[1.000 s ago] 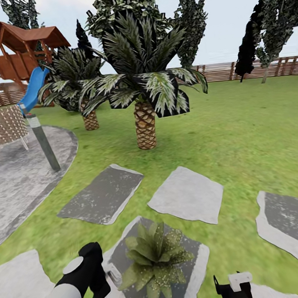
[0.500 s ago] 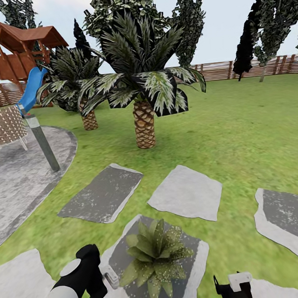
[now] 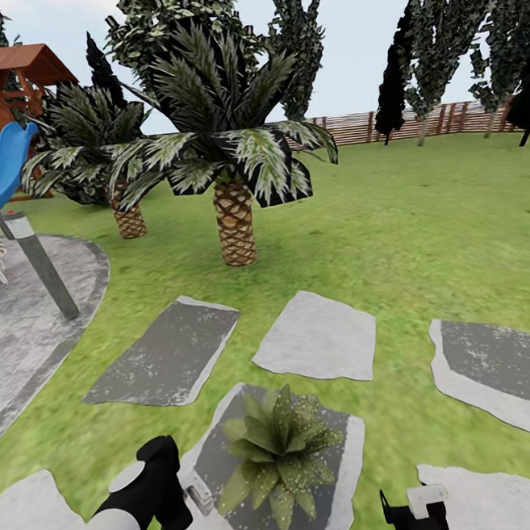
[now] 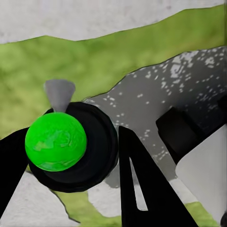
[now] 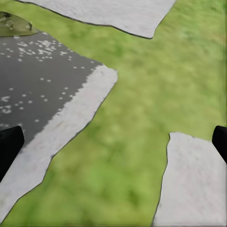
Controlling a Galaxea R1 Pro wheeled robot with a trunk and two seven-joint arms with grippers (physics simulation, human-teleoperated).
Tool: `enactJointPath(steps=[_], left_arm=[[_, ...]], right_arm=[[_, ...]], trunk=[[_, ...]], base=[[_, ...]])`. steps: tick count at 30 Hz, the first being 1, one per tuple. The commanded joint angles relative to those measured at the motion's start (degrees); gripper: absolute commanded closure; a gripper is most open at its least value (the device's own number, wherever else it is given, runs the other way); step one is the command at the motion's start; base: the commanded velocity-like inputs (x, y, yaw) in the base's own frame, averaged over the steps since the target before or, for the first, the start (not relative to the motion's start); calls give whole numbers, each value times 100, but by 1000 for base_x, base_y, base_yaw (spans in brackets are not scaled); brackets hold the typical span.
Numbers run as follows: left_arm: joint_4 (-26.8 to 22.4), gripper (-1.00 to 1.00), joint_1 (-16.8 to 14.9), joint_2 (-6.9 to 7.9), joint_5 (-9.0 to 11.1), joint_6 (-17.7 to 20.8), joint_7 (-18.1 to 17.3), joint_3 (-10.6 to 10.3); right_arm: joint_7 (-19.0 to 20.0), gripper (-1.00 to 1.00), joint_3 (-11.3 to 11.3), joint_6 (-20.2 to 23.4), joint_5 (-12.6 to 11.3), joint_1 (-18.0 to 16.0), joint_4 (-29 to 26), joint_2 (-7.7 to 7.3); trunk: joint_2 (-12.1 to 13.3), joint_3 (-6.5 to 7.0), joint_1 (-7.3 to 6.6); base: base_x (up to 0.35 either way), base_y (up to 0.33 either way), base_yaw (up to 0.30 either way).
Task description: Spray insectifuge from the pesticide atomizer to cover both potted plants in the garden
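A garden lawn [image 3: 423, 225] seen from the robot's head, looking forward and down. Grey stepping slabs [image 3: 316, 337] lie in the grass, and a round paved patio [image 3: 21, 337] curves in on the left with a grey post [image 3: 38, 266] at its edge. Two palms [image 3: 230, 171] stand beyond the slabs, with a slatted wooden fence [image 3: 445, 118] and dark trees behind, and a wooden play tower with a blue slide [image 3: 8, 164] far left.

One potted plant [image 3: 276, 452], a low rosette of speckled green leaves, sits on the dark slab [image 3: 348, 451] nearest the robot, between the two arms. Its leaves rise and fan out in all directions, with the centre facing straight up. A leaf tip also shows at the edge of the right wrist view [image 5: 14, 23].

The left gripper [image 4: 71, 179] holds the atomizer [image 4: 71, 146]. In the left wrist view its black fingers [image 4: 142, 189] close around the black body, which has a bright green round cap and a grey cone nozzle [image 4: 60, 94]. The camera looks almost straight down the atomizer's long axis at the ground, and the nozzle sticks out sideways. In the head view the left arm [image 3: 145, 491] hangs just left of the plant.

The right gripper [image 5: 113, 142] is spread wide and holds nothing, hovering above grass and slab edges; in the head view it sits low, to the right of the plant [image 3: 415, 514].
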Motion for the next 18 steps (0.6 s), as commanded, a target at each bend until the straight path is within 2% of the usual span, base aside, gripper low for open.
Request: enactJointPath(steps=[1, 15, 18], left_arm=[[24, 100, -1, 9, -25, 38, -44, 19], [92, 100, 0, -11, -22, 22, 22, 32], [155, 100, 0, 21, -13, 10, 28, 39]], right_arm=[[-34, -100, -25, -17, 60, -5, 8, 1], [-34, -100, -33, -19, 60, -3, 8, -7], [-35, -100, -32, -19, 60, -6, 8, -7]], trunk=[[-2, -5, -1], [-2, -5, -1], [-2, -5, -1]], base=[[0, 16, -64], [0, 1, -4], [0, 0, -128]])
